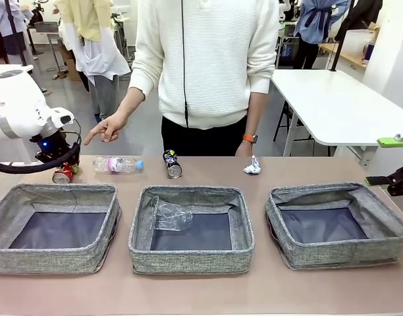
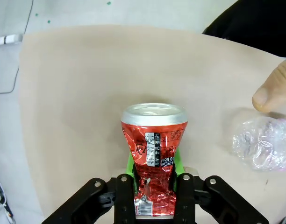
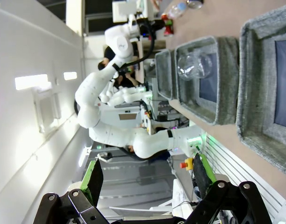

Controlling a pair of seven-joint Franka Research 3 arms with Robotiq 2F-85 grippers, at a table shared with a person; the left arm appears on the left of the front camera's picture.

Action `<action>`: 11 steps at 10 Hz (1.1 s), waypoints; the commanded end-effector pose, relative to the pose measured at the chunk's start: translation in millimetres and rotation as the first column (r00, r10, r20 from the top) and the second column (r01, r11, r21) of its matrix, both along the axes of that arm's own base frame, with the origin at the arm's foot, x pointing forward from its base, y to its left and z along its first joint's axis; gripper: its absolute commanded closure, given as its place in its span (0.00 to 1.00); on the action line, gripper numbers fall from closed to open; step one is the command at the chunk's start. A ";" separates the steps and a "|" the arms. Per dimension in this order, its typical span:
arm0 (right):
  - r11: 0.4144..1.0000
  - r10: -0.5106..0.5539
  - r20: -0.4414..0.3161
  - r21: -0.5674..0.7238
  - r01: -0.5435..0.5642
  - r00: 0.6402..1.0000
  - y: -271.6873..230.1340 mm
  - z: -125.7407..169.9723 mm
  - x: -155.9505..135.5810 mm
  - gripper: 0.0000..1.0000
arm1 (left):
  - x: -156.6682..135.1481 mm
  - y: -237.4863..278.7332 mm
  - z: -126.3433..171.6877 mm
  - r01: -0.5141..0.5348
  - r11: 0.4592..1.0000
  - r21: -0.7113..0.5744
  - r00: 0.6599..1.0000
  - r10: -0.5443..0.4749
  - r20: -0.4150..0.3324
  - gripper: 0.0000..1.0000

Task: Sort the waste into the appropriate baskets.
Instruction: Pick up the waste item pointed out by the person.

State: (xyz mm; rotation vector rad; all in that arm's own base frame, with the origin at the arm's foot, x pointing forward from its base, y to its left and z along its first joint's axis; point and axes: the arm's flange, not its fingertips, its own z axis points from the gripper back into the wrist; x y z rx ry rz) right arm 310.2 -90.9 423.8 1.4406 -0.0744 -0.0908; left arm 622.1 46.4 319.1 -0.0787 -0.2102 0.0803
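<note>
In the left wrist view my left gripper (image 2: pixel 153 170) is shut on the crushed red can (image 2: pixel 153 140), its green pads pressed against the dented sides. From the front, that can (image 1: pixel 62 175) is low over the table behind the left basket (image 1: pixel 50 258). A clear bottle (image 1: pixel 117 164) with a pink label, a dark printed can (image 1: pixel 172 164) and a white paper wad (image 1: pixel 252 166) lie along the far side. Crumpled clear plastic (image 1: pixel 168 214) lies in the middle basket (image 1: pixel 191 260). The right basket (image 1: pixel 346 253) holds nothing. My right gripper (image 3: pixel 147 179) is open at the table's right edge.
A person stands at the far side. One hand (image 1: pixel 106 128) points down toward the bottle and the can, and its fingertip (image 2: pixel 274 88) hovers above the bottle (image 2: pixel 264 144). The other hand rests near the paper wad. A white table (image 1: pixel 333 105) stands behind on the right.
</note>
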 end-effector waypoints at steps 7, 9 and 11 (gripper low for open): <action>1.000 -0.004 -0.003 0.007 0.004 1.000 0.8 3.2 0.0 0.00 | -168.7 32.8 210.3 0.030 0.986 -0.161 0.998 -0.038 -0.044 1.00; 1.000 -0.004 -0.003 0.007 0.004 1.000 0.8 3.2 0.0 0.00 | -237.3 15.3 217.9 0.123 0.976 -0.178 0.988 -0.104 0.110 1.00; 1.000 -0.004 -0.003 0.007 0.004 1.000 0.8 3.2 0.0 0.00 | -176.2 31.9 231.1 0.023 0.989 -0.147 0.998 -0.032 -0.056 1.00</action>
